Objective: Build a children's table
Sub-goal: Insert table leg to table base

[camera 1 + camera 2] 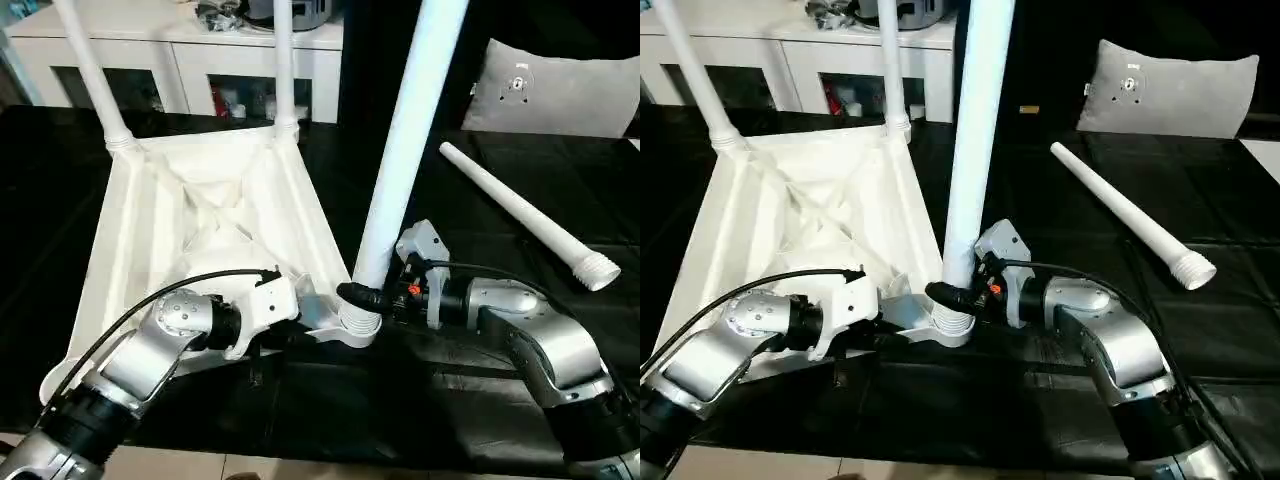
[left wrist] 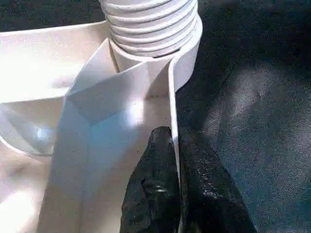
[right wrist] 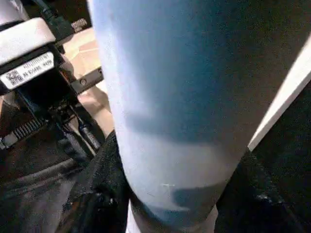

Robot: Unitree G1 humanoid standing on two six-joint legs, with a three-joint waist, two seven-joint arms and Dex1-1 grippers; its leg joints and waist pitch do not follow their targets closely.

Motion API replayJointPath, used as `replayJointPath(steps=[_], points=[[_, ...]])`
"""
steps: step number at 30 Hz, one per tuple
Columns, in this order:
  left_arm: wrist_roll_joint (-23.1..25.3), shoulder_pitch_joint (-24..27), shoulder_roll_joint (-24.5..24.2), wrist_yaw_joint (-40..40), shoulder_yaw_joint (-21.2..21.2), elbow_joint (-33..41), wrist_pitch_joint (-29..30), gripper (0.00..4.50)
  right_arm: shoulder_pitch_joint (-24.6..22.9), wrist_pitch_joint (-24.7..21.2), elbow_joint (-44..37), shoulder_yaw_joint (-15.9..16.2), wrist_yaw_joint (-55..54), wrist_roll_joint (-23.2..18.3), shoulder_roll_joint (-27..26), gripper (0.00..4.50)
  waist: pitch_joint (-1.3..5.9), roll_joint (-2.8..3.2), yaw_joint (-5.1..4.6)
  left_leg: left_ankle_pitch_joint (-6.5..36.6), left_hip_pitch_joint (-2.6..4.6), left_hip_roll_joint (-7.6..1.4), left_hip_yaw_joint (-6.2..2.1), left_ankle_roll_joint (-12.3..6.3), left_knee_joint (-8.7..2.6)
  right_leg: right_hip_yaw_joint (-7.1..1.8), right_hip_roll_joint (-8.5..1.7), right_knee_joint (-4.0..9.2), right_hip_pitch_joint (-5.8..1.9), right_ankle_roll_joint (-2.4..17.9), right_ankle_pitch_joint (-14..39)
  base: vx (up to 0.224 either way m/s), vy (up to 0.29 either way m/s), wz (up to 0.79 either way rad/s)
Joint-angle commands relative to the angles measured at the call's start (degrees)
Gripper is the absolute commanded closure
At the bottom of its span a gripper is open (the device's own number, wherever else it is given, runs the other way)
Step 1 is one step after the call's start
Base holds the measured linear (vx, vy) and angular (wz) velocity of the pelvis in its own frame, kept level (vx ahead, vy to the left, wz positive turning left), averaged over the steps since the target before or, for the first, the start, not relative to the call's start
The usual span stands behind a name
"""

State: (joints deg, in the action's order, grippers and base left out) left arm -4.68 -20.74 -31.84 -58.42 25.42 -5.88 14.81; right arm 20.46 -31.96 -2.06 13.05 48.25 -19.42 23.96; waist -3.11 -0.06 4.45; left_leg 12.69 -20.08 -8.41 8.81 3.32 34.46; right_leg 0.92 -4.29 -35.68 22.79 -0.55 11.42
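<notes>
White tabletop rim (image 2: 171,97) pinched by left end effector (image 2: 177,145); right end effector (image 3: 170,194) clamps upright leg (image 3: 165,97).

Inverted top (image 1: 200,220), 3 legs upright

Black cloth (image 1: 480,400) covers the whole work surface, a bit wrinkled and shiny in spots. At the far side there's a low white cabinet (image 1: 190,55) with glass doors (image 1: 100,88) and some stuff behind them, plus clutter (image 1: 225,15) on top that's too small to make out. A grey-white cushion (image 1: 555,90) sits at the back right. Pale floor (image 1: 260,468) shows at the near edge.
</notes>
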Motion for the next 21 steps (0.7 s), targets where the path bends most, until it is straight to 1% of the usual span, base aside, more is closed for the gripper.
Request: replayJointPath(steps=[1, 3, 5, 6, 7, 9, 11, 12, 13, 14, 15, 16, 17, 19, 20, 21], points=[[-0.78, -0.01, 0.81, -0.97, -0.09, -1.07, -2.57, 4.50, 0.14, -0.58, 0.44, 1.87, 1.36, 0.78, 0.67, 2.61, 2.99, -1.00, 0.21, 7.12, -0.30, -3.59, -0.62, -1.52, -4.50, -2.18, -3.67, 4.40, -2.47, 11.47, 14.36, 0.000, 0.000, 0.00], [-1.06, 0.06, 0.75, -1.70, -0.41, -1.33, -2.94, 4.50, 0.42, -0.32, 1.32, 1.74, 1.67, 0.86, 0.77, 2.61, 3.11, -1.04, 0.50, 6.33, -0.36, -3.58, -0.59, -1.59, -4.43, -2.16, -3.68, 4.24, -2.53, 11.39, 13.40, 0.000, 0.000, 0.00], [-1.18, 0.06, 0.72, -2.25, -0.48, -1.43, -3.42, 4.50, 0.68, -0.13, 2.04, 1.98, 1.96, 1.11, 0.79, 2.61, 3.12, -1.00, 0.59, 6.01, -0.41, -3.53, -0.55, -1.68, -4.37, -2.15, -3.64, 4.20, -2.50, 11.57, 12.77, 0.000, 0.000, 0.00], [-1.23, 0.03, 0.65, -3.04, -0.45, -1.47, -3.84, 4.50, 1.18, 0.23, 3.19, 2.60, 2.63, 1.64, 0.74, 2.61, 3.18, -0.91, 0.59, 5.90, -0.41, -3.53, -0.54, -1.65, -4.35, -2.12, -3.61, 4.15, -2.49, 11.67, 12.41, 0.000, 0.000, 0.00], [-1.22, 0.03, 0.65, -3.14, -0.43, -1.46, -3.87, 4.50, 1.24, 0.29, 3.34, 2.64, 2.68, 1.69, 0.70, 2.61, 3.19, -0.96, 0.52, 6.00, -0.46, -3.51, -0.53, -1.64, -4.34, -2.08, -3.58, 4.10, -2.50, 11.78, 12.37, 0.000, 0.000, 0.00], [-1.08, -0.08, 0.64, -3.73, -0.29, -1.55, -4.05, 4.50, 1.86, 0.65, 5.05, 2.71, 2.98, 1.73, -0.05, 2.61, 3.10, -0.88, 0.53, 6.77, -0.39, -3.53, -0.48, -1.49, -4.37, -2.11, -3.58, 4.19, -2.40, 11.99, 13.10, 0.000, 0.000, 0.00], [-0.90, -0.24, 0.77, -3.93, -0.32, -1.85, -4.23, 4.50, 2.18, 0.74, 6.47, 2.22, 3.07, 1.18, -0.86, 2.61, 3.04, -0.94, 0.54, 7.41, -0.38, -3.55, -0.50, -1.30, -4.44, -2.16, -3.65, 4.31, -2.40, 11.83, 14.33, 0.000, 0.000, 0.00], [-0.89, -0.35, 0.89, -3.89, -0.46, -2.05, -4.20, 4.50, 1.97, 0.73, 7.13, 1.43, 2.98, 0.51, -1.24, 2.61, 3.03, -0.92, 0.54, 7.85, -0.39, -3.54, -0.50, -1.15, -4.47, -2.18, -3.69, 4.42, -2.41, 11.66, 15.31, 0.000, 0.000, 0.00], [-0.77, -0.52, 1.08, -3.58, -0.76, -2.50, -4.18, 4.50, 1.15, 0.96, 8.10, -0.12, 2.76, -0.60, -1.69, 2.61, 3.01, -0.82, 0.55, 8.34, -0.33, -3.61, -0.56, -0.94, -4.55, -2.16, -3.66, 4.47, -2.38, 11.40, 16.25, 0.000, 0.000, 0.00], [-0.75, -0.53, 1.09, -3.56, -0.78, -2.53, -4.18, 4.50, 1.10, 0.98, 8.14, -0.20, 2.75, -0.66, -1.71, 2.61, 3.00, -0.87, 0.54, 8.62, -0.32, -3.60, -0.54, -0.91, -4.57, -2.19, -3.65, 4.56, -2.35, 11.24, 16.64, 0.000, 0.000, 0.00], [-0.59, -0.66, 1.21, -3.20, -1.02, -2.99, -4.25, 4.50, 0.24, 1.46, 8.85, -1.41, 2.52, -1.36, -1.96, 2.61, 3.06, -0.91, 0.63, 8.69, -0.25, -3.60, -0.51, -0.83, -4.52, -2.21, -3.67, 4.62, -2.31, 11.07, 17.04, 0.000, 0.000, 0.00], [-0.59, -0.66, 1.21, -3.20, -1.02, -2.99, -4.25, 4.50, 0.24, 1.46, 8.85, -1.41, 2.52, -1.36, -1.96, 2.61, 3.05, -0.91, 0.69, 8.72, -0.25, -3.62, -0.49, -0.87, -4.54, -2.22, -3.70, 4.67, -2.27, 11.02, 17.11, 0.000, 0.000, 0.00], [-0.50, -0.72, 1.34, -2.95, -1.25, -3.31, -4.37, 4.50, -0.37, 1.89, 9.25, -2.33, 2.42, -1.81, -2.18, 2.61, 3.05, -0.88, 0.69, 8.67, -0.36, -3.60, -0.54, -0.82, -4.60, -2.16, -3.64, 4.65, -2.35, 10.86, 17.21, 0.000, 0.000, 0.00], [-0.47, -0.88, 1.57, -2.55, -1.65, -3.81, -4.49, 4.50, -1.77, 2.99, 9.65, -3.90, 2.27, -2.53, -2.58, 2.61, 3.03, -0.82, 0.69, 8.98, -0.31, -3.63, -0.52, -0.81, -4.64, -2.17, -3.61, 4.70, -2.23, 10.79, 17.54, 0.000, 0.000, 0.00], [-0.46, -0.90, 1.60, -2.50, -1.71, -3.88, -4.51, 4.50, -2.00, 3.18, 9.68, -4.11, 2.25, -2.60, -2.62, 2.61, 3.04, -0.39, 0.76, 9.19, -0.25, -3.66, -0.58, -0.67, -4.64, -2.18, -3.65, 4.66, -2.18, 10.80, 17.62, 0.000, 0.000, 0.00], [-0.52, -1.05, 1.87, -2.09, -2.02, -4.21, -4.48, 4.50, -3.33, 4.37, 9.54, -4.63, 2.50, -2.72, -2.61, 2.61, 3.09, -0.63, 0.81, 9.21, -0.30, -3.62, -0.46, -0.78, -4.62, -2.19, -3.61, 4.83, -2.21, 10.64, 17.50, 0.000, 0.000, 0.00]])
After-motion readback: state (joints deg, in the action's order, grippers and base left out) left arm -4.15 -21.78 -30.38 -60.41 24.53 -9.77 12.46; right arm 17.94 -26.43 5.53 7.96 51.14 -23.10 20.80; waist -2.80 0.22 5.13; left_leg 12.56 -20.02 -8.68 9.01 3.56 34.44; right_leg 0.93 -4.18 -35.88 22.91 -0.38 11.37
